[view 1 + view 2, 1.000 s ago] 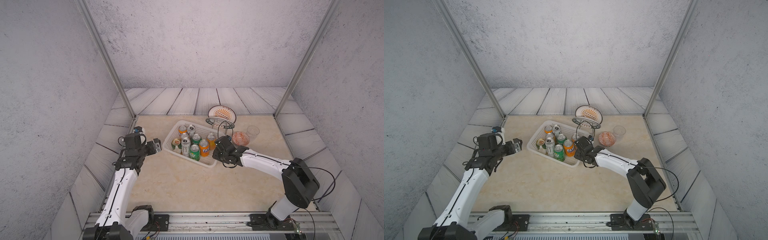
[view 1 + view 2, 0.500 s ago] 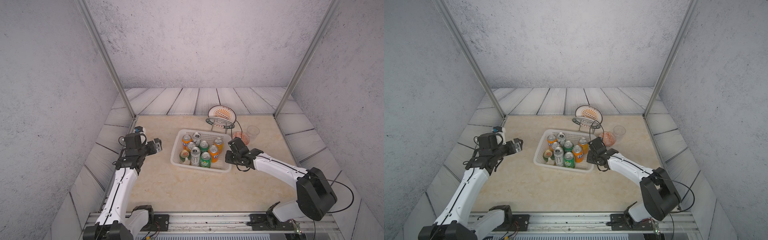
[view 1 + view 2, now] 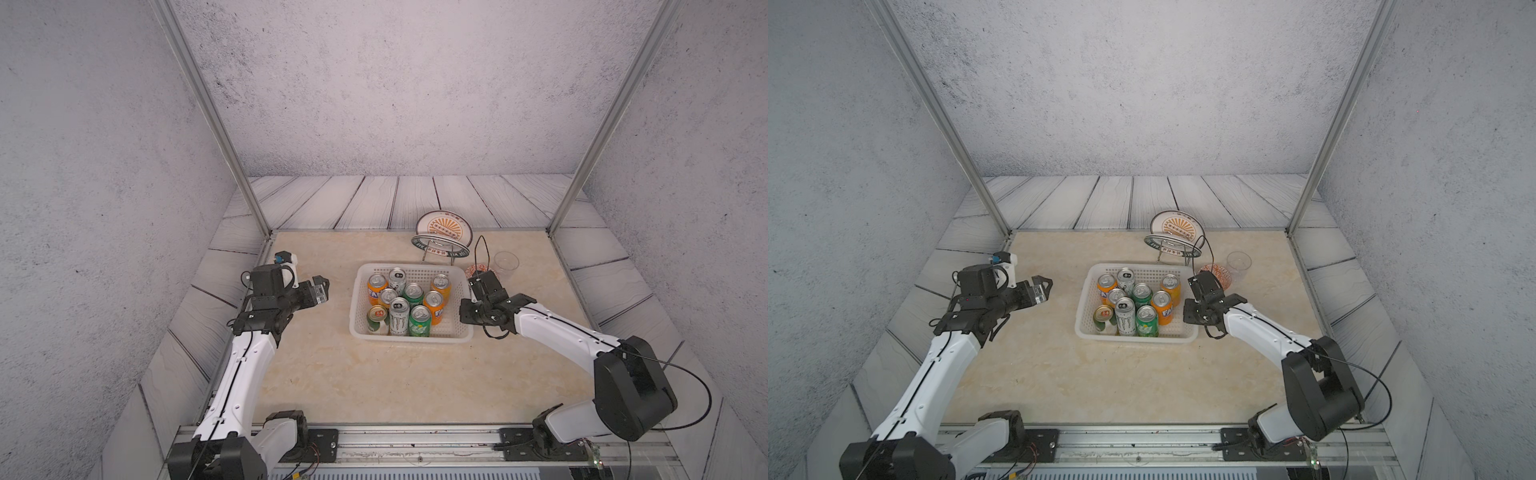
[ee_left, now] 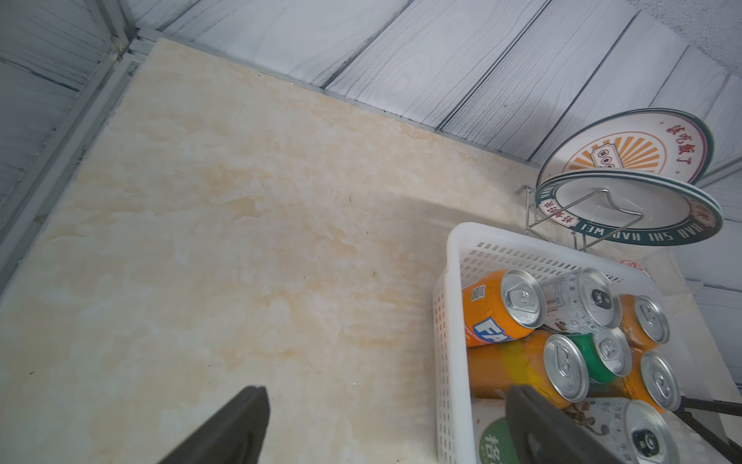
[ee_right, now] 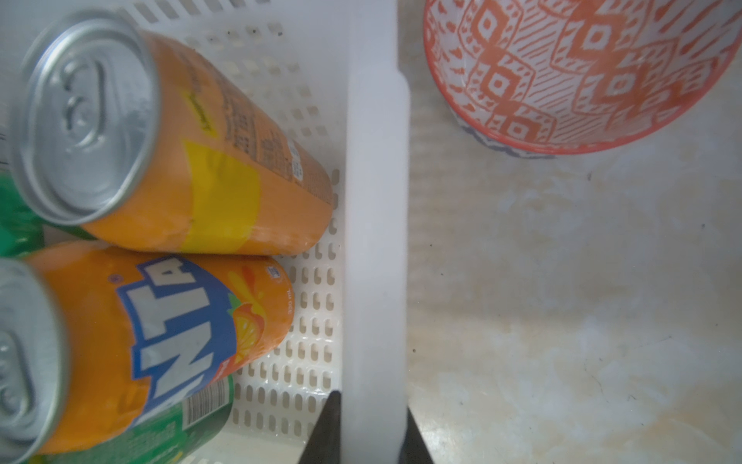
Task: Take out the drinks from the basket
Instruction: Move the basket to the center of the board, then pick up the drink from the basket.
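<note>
White plastic is sitting pinched in the right claw [image 5: 369, 405]: its jaws are clamping the right-hand wall of the basket [image 3: 415, 335], with the right arm stretching low across the counter [image 3: 374, 374]. The left arm is hovering with its elbow bent. The left claw [image 3: 320, 289] is gaping apart, holding nothing, well apart from the basket's other side. Nine cans [image 3: 400, 305] are standing upright inside the basket.

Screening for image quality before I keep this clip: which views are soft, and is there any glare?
Both top views: sharp, evenly lit, no harsh glare on the cans. Left wrist: plates crisp, left end effector's fingers blurred. Right wrist: nearest orange can and basket rim soft.
</note>
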`<action>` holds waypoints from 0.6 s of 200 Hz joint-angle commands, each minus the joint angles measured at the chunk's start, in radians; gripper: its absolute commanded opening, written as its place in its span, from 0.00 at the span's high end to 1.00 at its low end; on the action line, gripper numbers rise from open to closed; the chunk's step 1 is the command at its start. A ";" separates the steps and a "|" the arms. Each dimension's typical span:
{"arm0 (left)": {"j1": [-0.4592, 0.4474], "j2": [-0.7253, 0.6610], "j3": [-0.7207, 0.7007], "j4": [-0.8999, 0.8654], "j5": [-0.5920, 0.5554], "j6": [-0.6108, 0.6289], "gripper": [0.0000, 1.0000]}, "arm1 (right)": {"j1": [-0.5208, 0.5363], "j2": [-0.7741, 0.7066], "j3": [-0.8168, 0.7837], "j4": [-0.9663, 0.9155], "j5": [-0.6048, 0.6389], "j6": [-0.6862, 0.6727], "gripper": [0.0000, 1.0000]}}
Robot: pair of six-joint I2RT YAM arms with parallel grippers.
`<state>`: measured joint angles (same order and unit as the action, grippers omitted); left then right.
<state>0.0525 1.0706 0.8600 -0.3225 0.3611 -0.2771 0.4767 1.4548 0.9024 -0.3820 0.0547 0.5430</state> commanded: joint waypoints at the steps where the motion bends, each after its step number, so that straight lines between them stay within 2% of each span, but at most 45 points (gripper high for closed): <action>1: 0.003 0.006 -0.016 0.046 0.072 -0.005 0.01 | -0.029 -0.021 -0.039 -0.151 0.095 -0.133 0.77; 53: -0.061 0.006 -0.004 0.022 0.027 0.049 0.01 | -0.028 -0.165 -0.019 -0.193 0.042 -0.169 0.53; 85: -0.190 0.017 0.041 -0.030 -0.078 0.100 0.01 | -0.029 -0.308 -0.026 -0.236 0.049 -0.192 0.41; 96: -0.241 0.029 0.071 -0.050 -0.113 0.108 0.01 | -0.029 -0.363 -0.033 -0.249 0.068 -0.197 0.35; 120: -0.361 0.094 0.169 -0.081 -0.202 0.134 0.01 | -0.029 -0.485 -0.050 -0.276 0.104 -0.188 0.11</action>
<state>-0.2173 1.1172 0.9253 -0.3676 0.2680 -0.1936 0.4503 1.0805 0.8757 -0.5869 0.0982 0.3592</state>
